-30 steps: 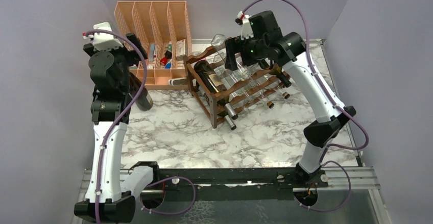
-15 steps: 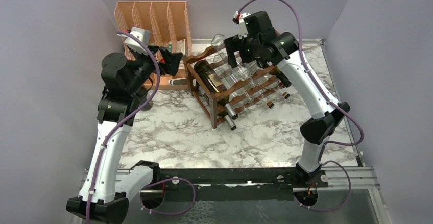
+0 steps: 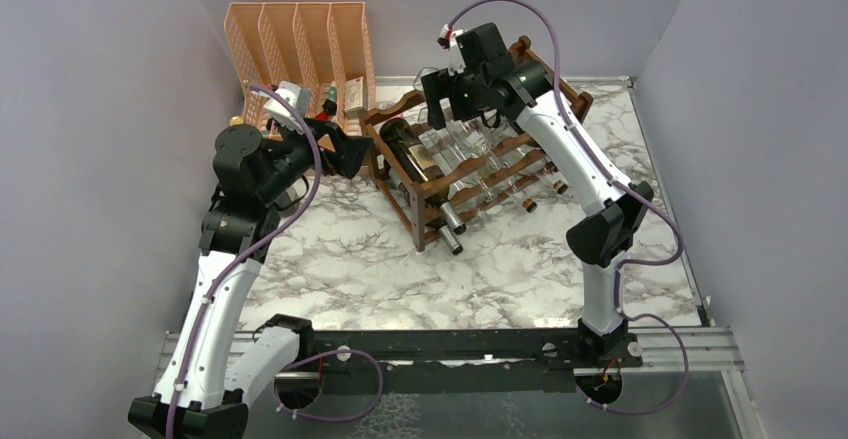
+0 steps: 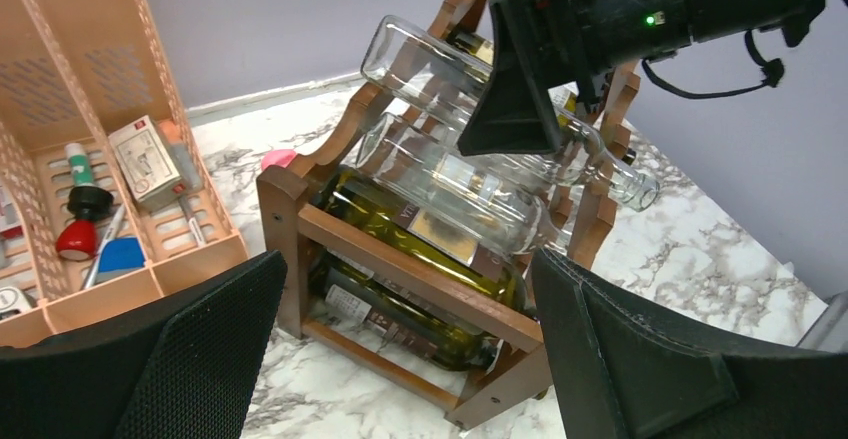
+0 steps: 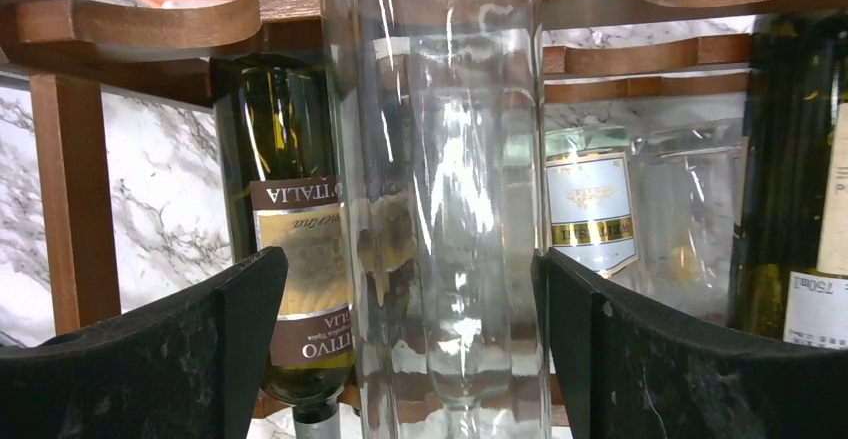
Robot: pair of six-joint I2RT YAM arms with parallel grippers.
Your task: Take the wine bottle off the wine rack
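The dark brown wooden wine rack point(image 3: 415, 194) stands at the back middle of the marble table and holds several bottles lying on their sides. A clear empty bottle point(image 4: 430, 59) lies on its top tier. My right gripper point(image 3: 445, 99) is open and straddles that clear bottle point(image 5: 440, 209), with a finger on each side; I cannot tell if they touch it. A green labelled bottle point(image 5: 295, 249) lies beside it, lower down. My left gripper point(image 3: 355, 154) is open and empty, just off the rack's left end point(image 4: 400, 259), facing two green bottles point(image 4: 420, 229) in the lower tiers.
A peach mesh file organizer point(image 3: 300, 39) with small items stands at the back left, close to the rack and to my left arm. Grey walls close in the back and both sides. The rack's front bottle necks point(image 3: 452, 224) stick out toward me.
My left arm has swung right and down, bringing its gripper from near the organizer to the rack's left end. My right gripper has shifted left and back over the top bottle.
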